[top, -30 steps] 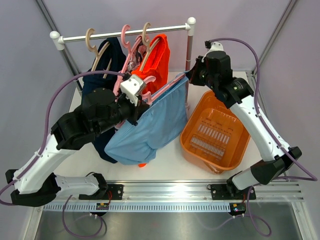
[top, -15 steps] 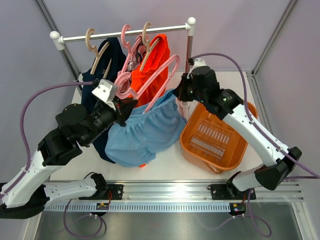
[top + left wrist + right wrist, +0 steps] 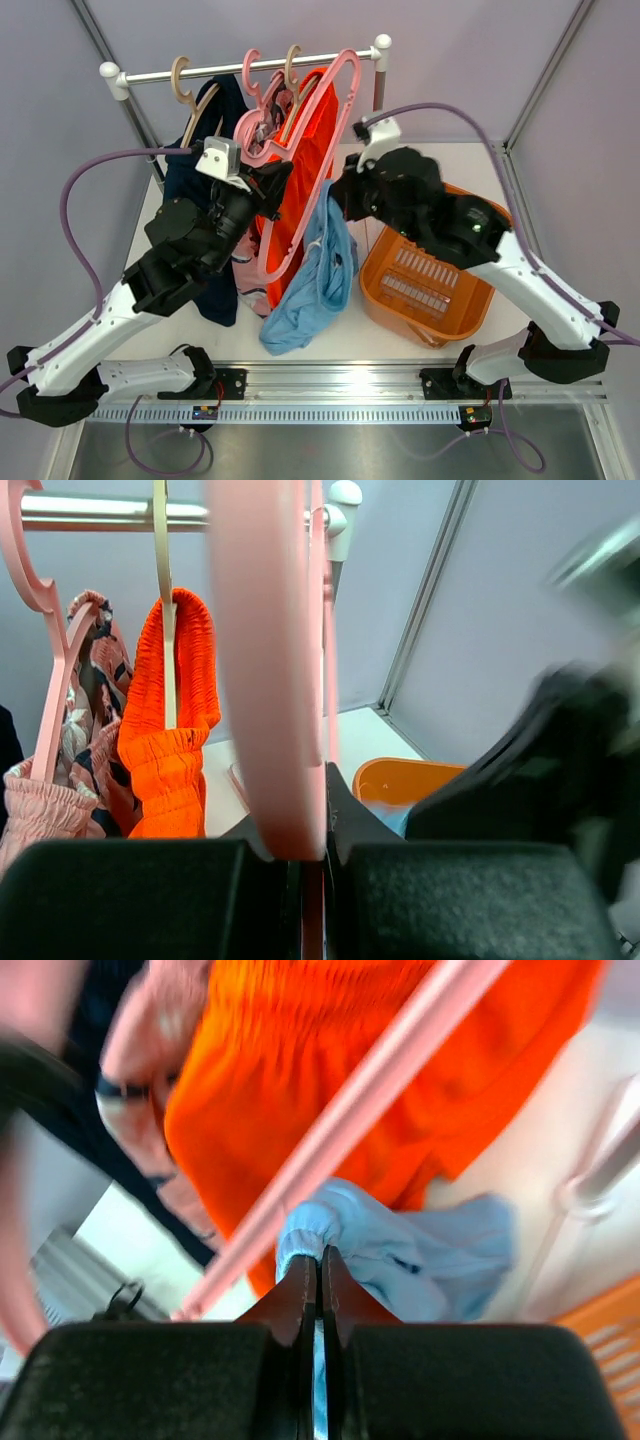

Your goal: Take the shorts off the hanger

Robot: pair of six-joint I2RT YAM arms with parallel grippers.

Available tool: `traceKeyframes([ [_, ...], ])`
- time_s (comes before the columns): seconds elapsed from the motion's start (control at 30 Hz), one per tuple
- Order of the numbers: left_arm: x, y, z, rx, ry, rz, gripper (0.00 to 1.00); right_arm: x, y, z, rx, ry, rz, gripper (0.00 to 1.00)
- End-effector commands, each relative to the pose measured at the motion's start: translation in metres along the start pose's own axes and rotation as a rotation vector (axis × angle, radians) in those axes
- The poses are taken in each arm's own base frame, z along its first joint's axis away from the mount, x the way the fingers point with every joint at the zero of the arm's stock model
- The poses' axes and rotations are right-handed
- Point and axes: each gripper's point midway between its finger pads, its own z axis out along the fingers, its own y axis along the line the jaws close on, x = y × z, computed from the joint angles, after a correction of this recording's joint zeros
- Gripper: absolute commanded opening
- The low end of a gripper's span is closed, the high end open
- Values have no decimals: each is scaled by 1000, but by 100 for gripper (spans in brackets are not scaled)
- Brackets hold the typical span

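The light blue shorts (image 3: 318, 270) hang in a long bunched drape from the right gripper (image 3: 340, 196), above the white table (image 3: 335, 345) and just left of the orange basket (image 3: 475, 285). In the right wrist view the two fingers are pressed together on a gathered fold of the light blue fabric, with one bar of the pink hanger (image 3: 265, 680) crossing close beside that fold. Whether the cloth touches the bar cannot be told.

The left gripper (image 3: 305, 865) is clamped near the middle of that hanger, which stands tilted, its top reaching up near the right end of the rail (image 3: 250, 66).

Behind it the orange shorts (image 3: 305, 150) hang from a pale hanger on the rail. The pink patterned shorts (image 3: 90, 680) hang just left of them on another pink hanger. The navy shorts (image 3: 228, 100) hang further left, partly hidden by the left arm.
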Motion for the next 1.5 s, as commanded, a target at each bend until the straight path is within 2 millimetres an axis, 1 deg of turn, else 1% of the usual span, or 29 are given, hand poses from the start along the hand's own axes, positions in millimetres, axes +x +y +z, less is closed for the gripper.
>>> traceKeyframes([
  [0.0,-31,4,-1,-43,-90,-75,0,-134,-28,-95,98,-407,15,0],
  [0.03,-30,5,-2,-43,-87,-75,0,-150,-34,-108,129,-455,-19,0],
  [0.07,-28,4,-3,-39,-84,-78,0,-177,-45,-131,184,-540,-3,0],
  [0.1,-26,5,-4,-38,-77,-76,0,-189,-53,-142,225,-583,-7,0],
  [0.13,-25,6,-6,-40,-70,-72,0,-211,-62,-161,285,-666,-39,0],
  [0.17,-24,8,-7,-46,-66,-70,0,-225,-78,-181,367,-727,-19,0],
  [0.2,-23,9,-8,-48,-60,-67,0,-234,-84,-194,406,-772,-22,0],
  [0.23,-22,10,-10,-50,-55,-64,0,-254,-94,-220,463,-870,-30,0],
  [0.3,-17,12,-11,-56,-42,-57,0,-270,-109,-253,553,-970,-15,0],
  [0.37,-15,14,-13,-61,-35,-51,0,-277,-114,-270,568,-1013,-6,0],
  [0.4,-12,14,-13,-60,-26,-46,0,-279,-116,-276,580,-1029,-10,0],
  [0.5,-9,13,-13,-55,-16,-40,0,-278,-119,-277,612,-1031,-29,0],
  [0.6,-3,11,-11,-48,0,-34,0,-266,-117,-254,626,-977,-50,0],
  [0.7,3,10,-10,-44,14,-30,0,-246,-118,-221,626,-896,-69,0],
  [0.83,6,7,-9,-31,30,-21,0,-218,-128,-183,598,-787,-66,0],
  [0.87,5,6,-9,-23,33,-20,0,-214,-137,-178,620,-772,-58,0],
  [0.93,11,4,-6,-19,60,-9,0,-198,-145,-162,621,-716,-41,0],
  [0.97,13,3,-6,-16,70,-7,0,-193,-149,-159,630,-702,-35,0],
  [1.0,14,3,-6,-17,86,-2,0,-182,-158,-152,647,-672,-24,0],
  [1.03,19,1,-3,-19,107,0,0,-177,-159,-147,638,-657,-22,0],
  [1.1,20,3,-2,-40,131,4,0,-162,-168,-136,644,-613,-4,0],
  [1.13,27,3,2,-48,152,12,0,-149,-174,-127,655,-577,-5,0],
  [1.2,32,4,3,-60,176,20,0,-128,-182,-115,666,-528,35,0],
  [1.23,32,4,5,-62,180,20,0,-110,-191,-107,683,-487,39,0],
  [1.3,36,4,7,-72,190,23,0,-86,-197,-99,681,-456,86,0],
  [1.33,36,4,8,-72,190,23,0,-61,-203,-90,681,-408,87,0],
  [1.4,40,5,10,-84,202,32,0,-30,-210,-80,688,-351,129,0],
  [1.43,40,6,10,-89,204,37,0,-2,-215,-69,689,-287,125,0],
  [1.47,39,7,11,-98,203,41,0,13,-221,-65,702,-255,131,1],
])
